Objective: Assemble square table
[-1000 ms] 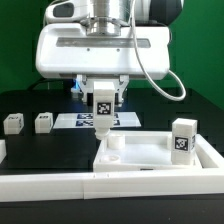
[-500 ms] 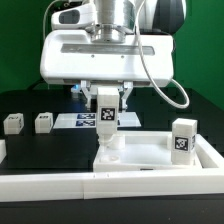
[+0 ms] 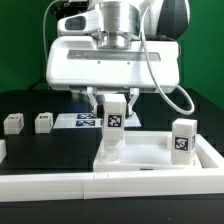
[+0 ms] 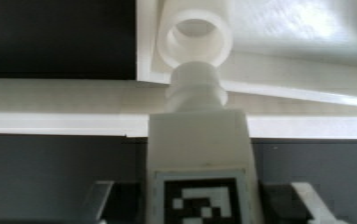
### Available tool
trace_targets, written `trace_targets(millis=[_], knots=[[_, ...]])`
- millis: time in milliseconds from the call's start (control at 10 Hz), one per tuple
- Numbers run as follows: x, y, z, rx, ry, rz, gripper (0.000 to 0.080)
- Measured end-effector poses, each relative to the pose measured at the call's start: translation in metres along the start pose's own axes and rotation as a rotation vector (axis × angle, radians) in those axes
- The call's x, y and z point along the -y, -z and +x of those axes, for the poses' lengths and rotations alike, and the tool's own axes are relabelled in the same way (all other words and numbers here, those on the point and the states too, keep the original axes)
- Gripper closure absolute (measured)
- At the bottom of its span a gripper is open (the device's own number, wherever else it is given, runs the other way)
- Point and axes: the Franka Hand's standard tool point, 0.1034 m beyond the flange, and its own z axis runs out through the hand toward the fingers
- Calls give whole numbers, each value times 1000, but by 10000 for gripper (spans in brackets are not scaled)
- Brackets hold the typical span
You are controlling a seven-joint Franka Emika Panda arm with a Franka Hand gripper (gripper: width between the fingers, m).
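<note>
The jaws of the gripper [image 3: 115,102] clamp the held leg [image 3: 114,125] upright, peg at a corner hole of the square tabletop [image 3: 150,158]. A second leg [image 3: 181,140] stands on the tabletop. The outer leg [image 3: 12,124] and inner leg [image 3: 43,122] sit unfitted on the bench [image 3: 50,160].

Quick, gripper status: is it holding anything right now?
Gripper: jaws closed on a white table leg, which is held upright just above a corner of the square tabletop.
</note>
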Motion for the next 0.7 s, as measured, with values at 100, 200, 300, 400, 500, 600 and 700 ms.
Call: trace_targets(millis=[100, 200, 300, 400, 500, 600, 700], knots=[[-1, -3, -3, 6, 0, -2, 511], [-2, -5, -6, 12, 0, -4, 511], [-2, -7, -9, 16, 0, -4, 511], [-2, -8, -11, 19, 2, -5, 511], [-1, -9, -12, 21, 3, -5, 511], [0, -10, -13, 20, 5, -5, 511], [-1, -12, -15, 17, 7, -8, 511]])
